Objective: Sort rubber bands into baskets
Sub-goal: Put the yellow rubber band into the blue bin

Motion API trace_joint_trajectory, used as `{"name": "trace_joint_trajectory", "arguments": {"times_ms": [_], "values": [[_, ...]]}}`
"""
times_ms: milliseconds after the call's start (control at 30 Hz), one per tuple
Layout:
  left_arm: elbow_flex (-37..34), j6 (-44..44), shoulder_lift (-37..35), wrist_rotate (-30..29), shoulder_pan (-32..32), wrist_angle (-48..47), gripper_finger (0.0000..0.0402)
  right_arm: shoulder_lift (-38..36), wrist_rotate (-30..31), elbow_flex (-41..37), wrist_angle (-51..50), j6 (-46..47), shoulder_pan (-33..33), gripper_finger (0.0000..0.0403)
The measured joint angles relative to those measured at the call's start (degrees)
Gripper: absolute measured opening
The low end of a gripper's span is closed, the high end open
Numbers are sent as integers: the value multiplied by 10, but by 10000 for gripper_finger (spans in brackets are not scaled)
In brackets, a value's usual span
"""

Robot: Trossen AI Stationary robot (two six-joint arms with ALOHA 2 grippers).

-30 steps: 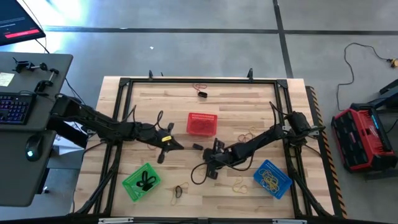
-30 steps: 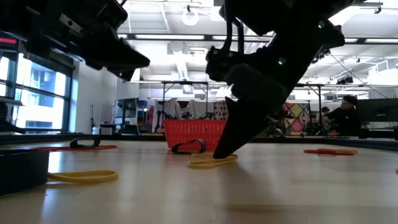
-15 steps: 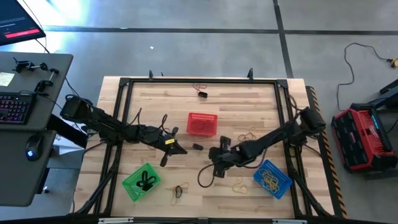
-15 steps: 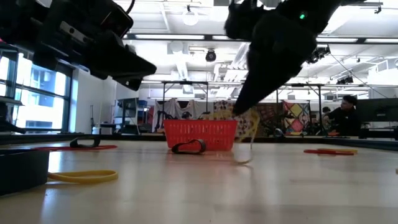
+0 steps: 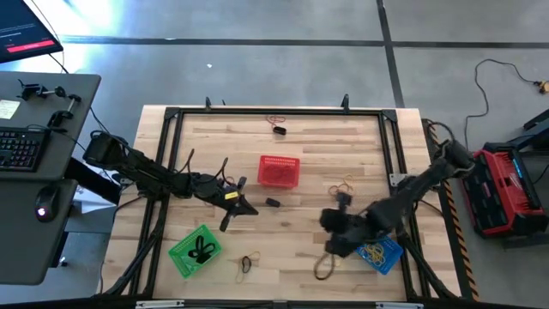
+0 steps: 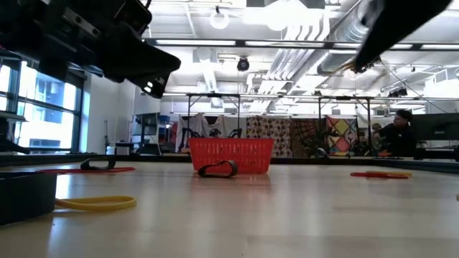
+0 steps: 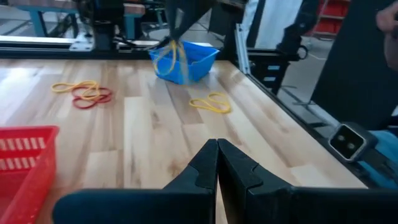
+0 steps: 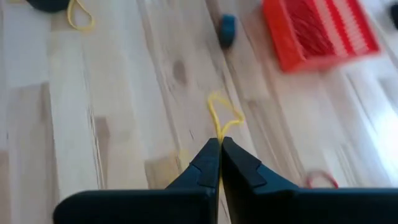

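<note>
My right gripper (image 5: pixel 329 220) is shut on a yellow rubber band (image 8: pixel 225 117), raised above the table just left of the blue basket (image 5: pixel 377 249), which holds yellow bands. The left wrist view shows that band (image 7: pixel 171 56) dangling in front of the blue basket (image 7: pixel 193 57). My left gripper (image 5: pixel 244 209) is shut on nothing and hovers between the red basket (image 5: pixel 278 171) and the green basket (image 5: pixel 196 251), which holds black bands. Loose bands lie flat on the wood: a yellow one (image 7: pixel 211 102), a yellow and red pair (image 7: pixel 87 93) and a black one (image 6: pixel 217 169). My right gripper pinches the yellow rubber band between its two fingers at one end of the loop (image 8: pixel 217 133). The fingers slant downward. The rest of the loop hangs free beyond the tips, slack and lifted clear of the table.
More bands lie near the far edge (image 5: pixel 274 120) and the near edge (image 5: pixel 247 263). A yellow band (image 6: pixel 97 203) lies at the near left in the low view. A black frame (image 5: pixel 390 129) runs round the table. Bare wood lies between the baskets.
My right gripper has risen from the table in front of the red basket with the yellow band and swung toward the table's right, up to the blue basket. The band, flat on the wood before, now hangs clear. My left gripper has kept its place.
</note>
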Motion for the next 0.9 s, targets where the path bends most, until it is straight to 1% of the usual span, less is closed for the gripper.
{"name": "trace_joint_trajectory", "arguments": {"times_ms": [167,300,400,467,633,767,900], "values": [[0,0,0,1,-6,0,0,-27,8,0,-100,110,62,0],[0,0,0,-1,-6,0,0,-31,-11,0,-178,208,115,0],[0,0,0,-1,-6,0,0,-31,-12,0,-219,280,149,0],[0,0,0,-4,-6,0,0,-29,-11,0,-233,314,168,0],[0,-1,0,-8,-6,0,0,-5,-18,-1,-259,358,202,0],[0,-7,0,-9,-6,0,0,24,-50,-1,-260,397,222,0],[0,-6,0,-9,-6,0,0,54,-97,-1,-262,449,243,0]]}}
